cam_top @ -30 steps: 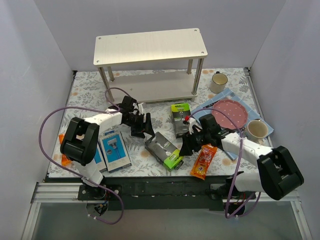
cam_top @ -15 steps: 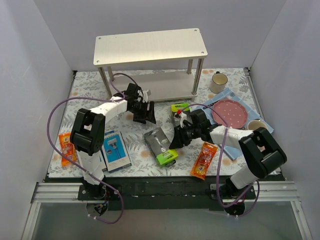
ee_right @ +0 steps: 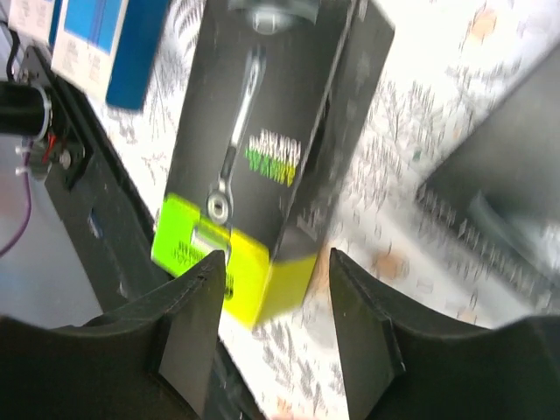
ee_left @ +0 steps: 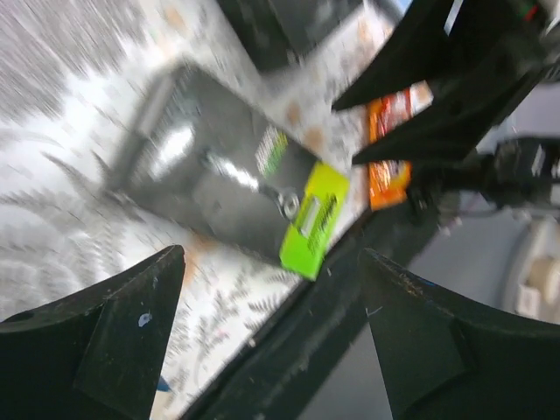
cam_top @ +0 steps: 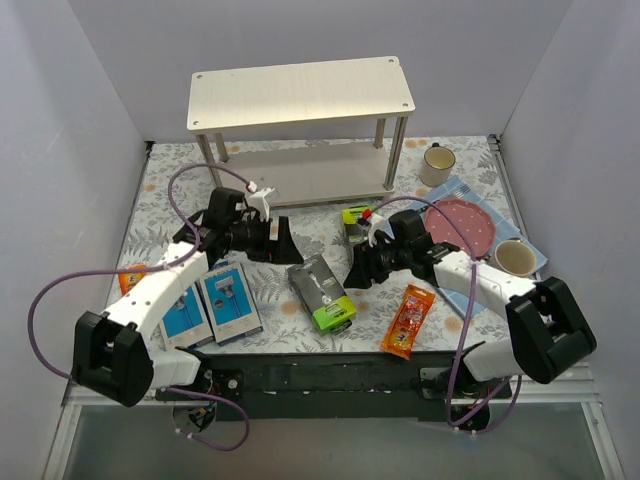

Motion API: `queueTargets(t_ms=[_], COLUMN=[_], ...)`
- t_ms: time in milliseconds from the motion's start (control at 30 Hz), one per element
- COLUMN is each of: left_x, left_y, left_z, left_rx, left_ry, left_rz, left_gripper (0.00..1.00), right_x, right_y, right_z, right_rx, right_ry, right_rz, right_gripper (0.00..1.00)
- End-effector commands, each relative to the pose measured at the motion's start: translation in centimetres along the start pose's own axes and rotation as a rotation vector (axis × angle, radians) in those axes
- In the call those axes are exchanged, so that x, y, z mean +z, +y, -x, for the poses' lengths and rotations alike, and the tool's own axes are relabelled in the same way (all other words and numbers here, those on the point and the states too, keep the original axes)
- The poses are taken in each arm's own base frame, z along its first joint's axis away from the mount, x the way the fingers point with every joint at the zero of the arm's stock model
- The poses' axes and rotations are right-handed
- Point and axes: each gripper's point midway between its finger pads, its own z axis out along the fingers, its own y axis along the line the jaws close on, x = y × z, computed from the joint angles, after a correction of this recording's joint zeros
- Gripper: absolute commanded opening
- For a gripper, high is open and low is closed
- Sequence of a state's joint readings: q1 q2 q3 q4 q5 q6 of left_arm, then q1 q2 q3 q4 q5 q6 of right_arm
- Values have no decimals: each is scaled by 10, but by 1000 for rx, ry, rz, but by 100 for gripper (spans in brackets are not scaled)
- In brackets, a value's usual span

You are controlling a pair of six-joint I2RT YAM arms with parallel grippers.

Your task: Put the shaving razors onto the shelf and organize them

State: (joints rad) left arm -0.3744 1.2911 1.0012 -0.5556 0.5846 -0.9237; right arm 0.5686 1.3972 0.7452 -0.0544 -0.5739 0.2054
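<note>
while a black razor box point(cam_top: 322, 293) lies flat near both, left hand point(cam_top: 284, 243) spread, empty, right hand point(cam_top: 360, 272) spread, empty

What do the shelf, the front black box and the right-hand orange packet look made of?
Shelf: pale matte boards with faint grain, likely wood or laminate, on shiny metal legs. Black box: glossy printed cardboard, folded edges, glare. Orange packet: probably thin plastic film, flat.

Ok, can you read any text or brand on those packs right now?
Nothing reads clearly.
On the black box with lime end: green lettering, upside down, too blurred.
On the blue-and-white boxes: print too small.
On the orange packet: print too small.
</note>
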Motion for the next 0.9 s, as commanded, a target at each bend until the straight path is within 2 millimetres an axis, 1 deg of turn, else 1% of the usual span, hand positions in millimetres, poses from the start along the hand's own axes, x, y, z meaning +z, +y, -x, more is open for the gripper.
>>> queueTargets(t_ms=[0, 33, 67, 133, 167, 200, 300, 333, 367, 400, 433, 467, 500, 533, 567, 600, 633, 700, 733, 767, 800, 833, 867], left_x=[14, 19, 23, 31, 32, 36, 45, 47, 54, 58, 64, 71, 73, 74, 75, 78, 80, 86, 87, 88, 88, 90, 90], left_y=[-14, -11, -10, -10, -9, -8, -7, -7, 0, 4, 13, 23, 27, 31, 31, 33, 33, 45, 47, 54, 59, 65, 66], left_z=[-63, -82, -88, -96, -99, -93, -85, -84, -88, -86, -87, -93, -90, -89, -85, -86, -79, -77, -64, -57, -48, -44, -31], left_rx=[-186, -237, -253, -291, -309, -307, -337, -345, -362, -363, -367, -387, -390, -388, -372, -375, -367, -363, -350, -343, -336, -337, -324], left_ry=[156, 204, 219, 237, 240, 210, 189, 188, 202, 199, 202, 226, 219, 207, 197, 207, 202, 213, 185, 159, 139, 136, 116], left_rz=[-154, -161, -154, -133, -130, -124, -122, -127, -110, -93, -54, -18, 2, 15, 12, 14, 13, 64, 72, 104, 116, 132, 135], left_gripper=[77, 76, 74, 74, 74, 75, 75, 74, 73, 69, 65, 61, 56, 48, 45, 44, 41, 37, 35, 31, 30, 29, 28], right_x=[-18, -21, -21, -18, -17, -14, -7, -1, 2, 8, 12, 16, 21, 25, 28, 33, 37, 46, 49, 52, 57, 59, 62], right_y=[9, 12, 12, 9, 10, 7, 3, 2, 2, 0, 2, 2, 1, 4, 7, 8, 11, 11, 10, 9, 5, 6, 3], right_z=[-29, -36, -36, -39, -36, -37, -35, -40, -41, -42, -45, -47, -47, -48, -47, -39, -35, -20, -11, -6, -4, 9, 11], right_rx=[9, 4, 2, 38, 36, 44, 75, 93, 95, 97, 94, 105, 105, 94, 86, 70, 53, 26, 7, -4, -9, -41, -49], right_ry=[43, 41, 34, 40, 32, 38, 41, 62, 68, 69, 80, 89, 100, 110, 116, 109, 103, 80, 61, 52, 56, 36, 37], right_rz=[48, 57, 59, 46, 57, 55, 48, 52, 62, 68, 77, 72, 70, 76, 84, 90, 97, 91, 87, 83, 80, 82, 73], right_gripper=[59, 59, 59, 61, 61, 61, 60, 59, 58, 56, 55, 54, 50, 48, 46, 42, 40, 34, 32, 30, 28, 27, 27])
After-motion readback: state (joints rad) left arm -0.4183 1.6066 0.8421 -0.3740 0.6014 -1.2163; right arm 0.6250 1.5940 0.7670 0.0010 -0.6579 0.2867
